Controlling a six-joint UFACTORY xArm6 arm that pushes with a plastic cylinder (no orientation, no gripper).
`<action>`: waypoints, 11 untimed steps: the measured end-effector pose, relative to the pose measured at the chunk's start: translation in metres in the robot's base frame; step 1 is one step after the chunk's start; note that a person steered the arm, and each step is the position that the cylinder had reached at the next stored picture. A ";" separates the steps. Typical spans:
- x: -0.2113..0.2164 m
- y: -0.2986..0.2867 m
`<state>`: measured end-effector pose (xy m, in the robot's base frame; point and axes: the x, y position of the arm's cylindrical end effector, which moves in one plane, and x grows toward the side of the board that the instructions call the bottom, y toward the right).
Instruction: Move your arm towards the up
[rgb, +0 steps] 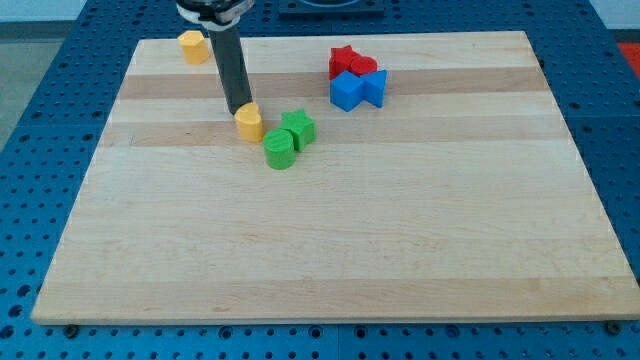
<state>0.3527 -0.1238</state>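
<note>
- My tip, the end of a smooth dark rod with no pincer, touches a yellow block.
- Two green blocks sit just right.
- The pale wooden board lies bare toward the view's bottom.

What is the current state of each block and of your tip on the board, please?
My tip: down on the board, touching the near yellow block.
Near yellow block: upright, against two green blocks.
Far yellow block: alone, top left.
Red blocks: clustered, touching blue blocks.

My tip beside yellow block
</note>
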 end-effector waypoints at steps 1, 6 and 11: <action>0.013 0.000; -0.155 0.000; -0.161 -0.031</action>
